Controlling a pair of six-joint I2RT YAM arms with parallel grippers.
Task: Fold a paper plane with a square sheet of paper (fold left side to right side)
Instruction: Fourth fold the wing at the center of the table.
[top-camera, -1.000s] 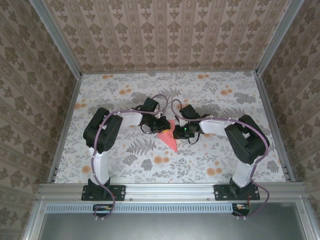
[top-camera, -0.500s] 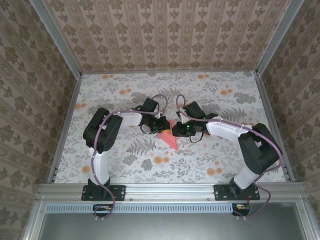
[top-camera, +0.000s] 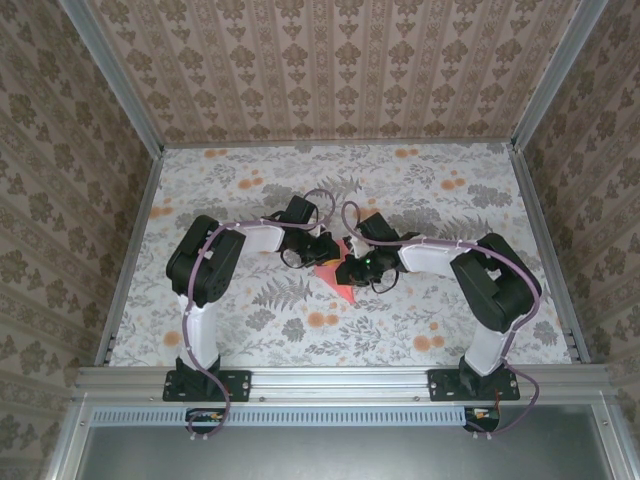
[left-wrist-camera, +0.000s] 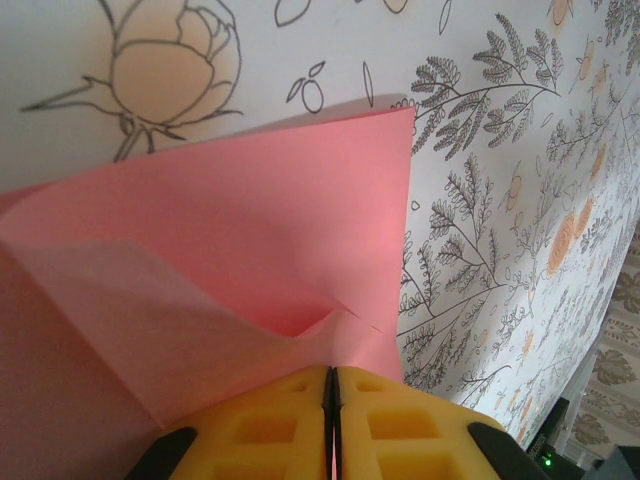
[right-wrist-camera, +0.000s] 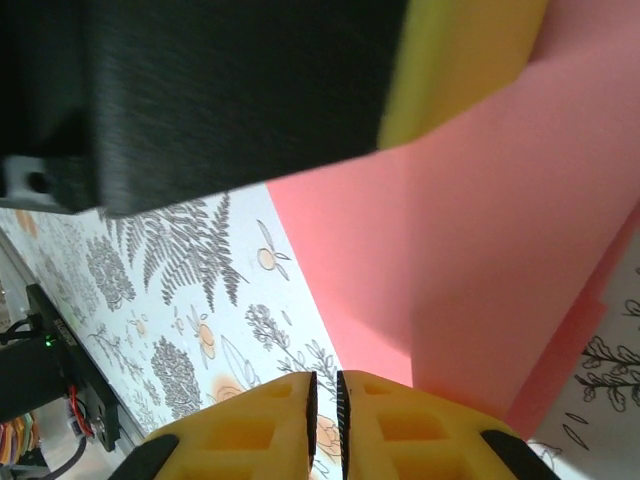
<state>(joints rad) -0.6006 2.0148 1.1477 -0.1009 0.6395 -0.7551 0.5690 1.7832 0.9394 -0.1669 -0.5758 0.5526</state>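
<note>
Across the flower-printed desk (top-camera: 450, 200), three wallpapered walls (top-camera: 330, 70) form the nearest thing to a container, and this cell holds two arms and one piece of pink paper. The left arm (top-camera: 205, 265) and the right arm (top-camera: 490, 280) both bend inward, so their wrists meet over the middle of the desk.

That is where the half-folded paper plane (top-camera: 342, 287) lies, its point towards the near edge and its upper part under the two heads.

The left gripper (left-wrist-camera: 332, 372) is closed, and a raised flap of the paper runs up into the seam between its yellow fingers (left-wrist-camera: 400, 420). It seems to have that layer pinched, probably to hold it in place on the desk.

The right gripper (right-wrist-camera: 325, 377) has its fingers drawn almost together, with only a dark slit between them. Its tips sit at the paper's edge, just above the cloth. Whether it pinches the paper I cannot tell; it may be there to steady the sheet against sliding during the fold.
</note>
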